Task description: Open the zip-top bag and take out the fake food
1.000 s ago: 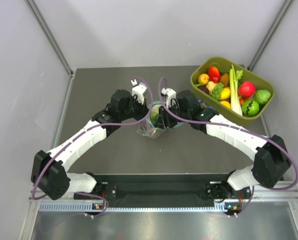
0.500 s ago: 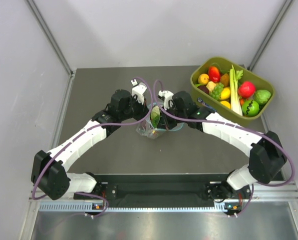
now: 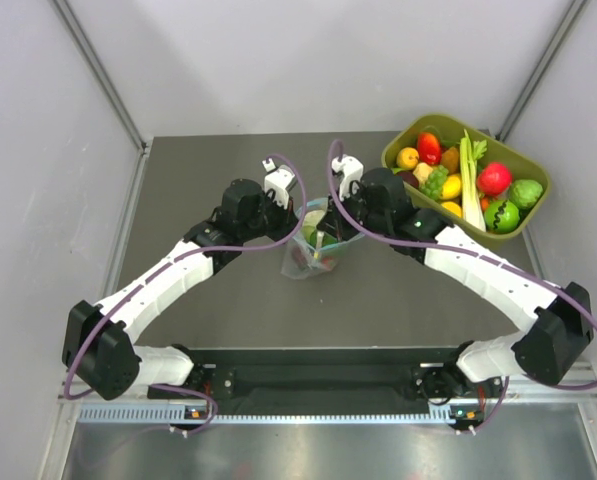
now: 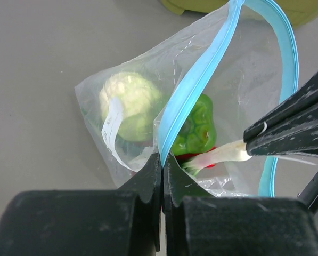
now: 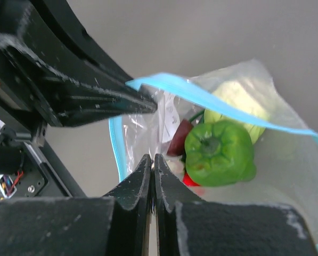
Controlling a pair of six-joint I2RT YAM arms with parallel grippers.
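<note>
The zip-top bag (image 3: 314, 248) stands at mid-table with its mouth open between my two grippers. My left gripper (image 3: 299, 217) is shut on the teal zip strip (image 4: 186, 96), pinching it at the jaw tips (image 4: 162, 156). My right gripper (image 3: 330, 226) is shut inside the mouth of the bag (image 5: 152, 159). Inside lie the pale green cabbage (image 4: 131, 105), the green bell pepper (image 4: 197, 126) and the red chili (image 4: 200, 158). The right wrist view shows the pepper (image 5: 220, 152), the cabbage (image 5: 237, 101) and the chili (image 5: 180, 137).
An olive-green tub (image 3: 534, 205) of other toy fruit and vegetables stands at the back right, close behind the right arm. Grey walls enclose the table on the left, right and back.
The right gripper has moved up and back, and the bag's mouth gapes wider. The left arm has barely moved.
</note>
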